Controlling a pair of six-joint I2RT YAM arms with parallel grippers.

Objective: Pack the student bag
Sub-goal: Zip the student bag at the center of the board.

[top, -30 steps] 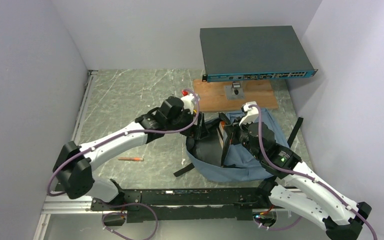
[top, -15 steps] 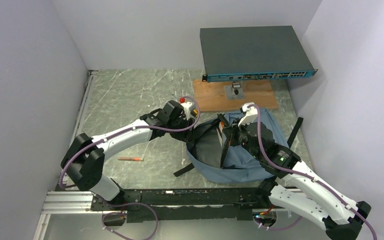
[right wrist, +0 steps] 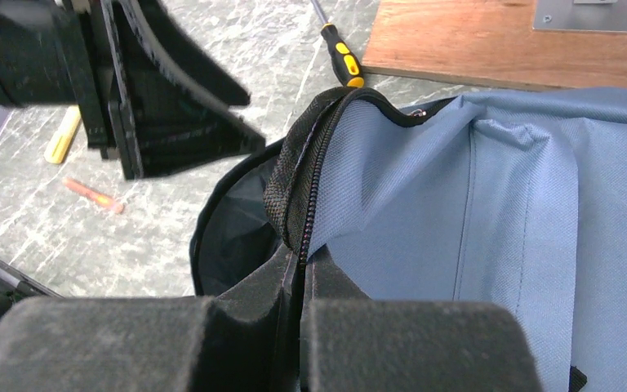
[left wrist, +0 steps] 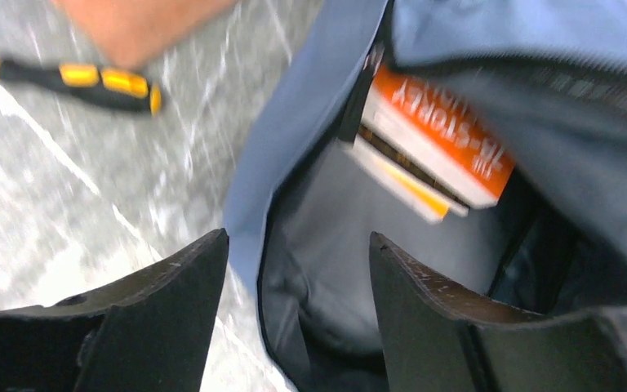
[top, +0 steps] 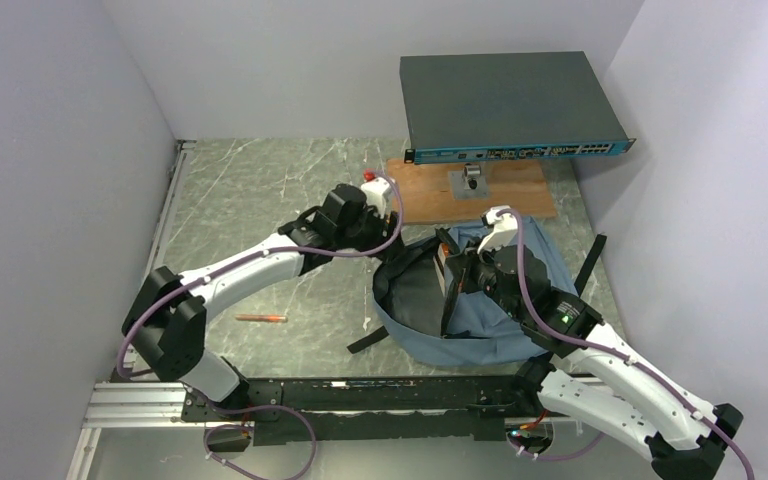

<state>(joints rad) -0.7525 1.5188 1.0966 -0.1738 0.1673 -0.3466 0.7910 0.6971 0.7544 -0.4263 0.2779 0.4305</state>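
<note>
Right end effector (right wrist: 298, 273), clamped on student bag (right wrist: 498, 204) zipper rim

- student bag (top: 480, 335) lies open, mouth toward 9 o'clock
- right gripper (top: 456, 274) at the mouth's edge
- orange pen (top: 261, 318) at bag's 9 o'clock, well apart

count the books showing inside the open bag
2. An orange-covered book sits in the mouth of the student bag, and a second book with a yellow edge lies directly beneath it, touching. More may be hidden deeper inside.
</note>
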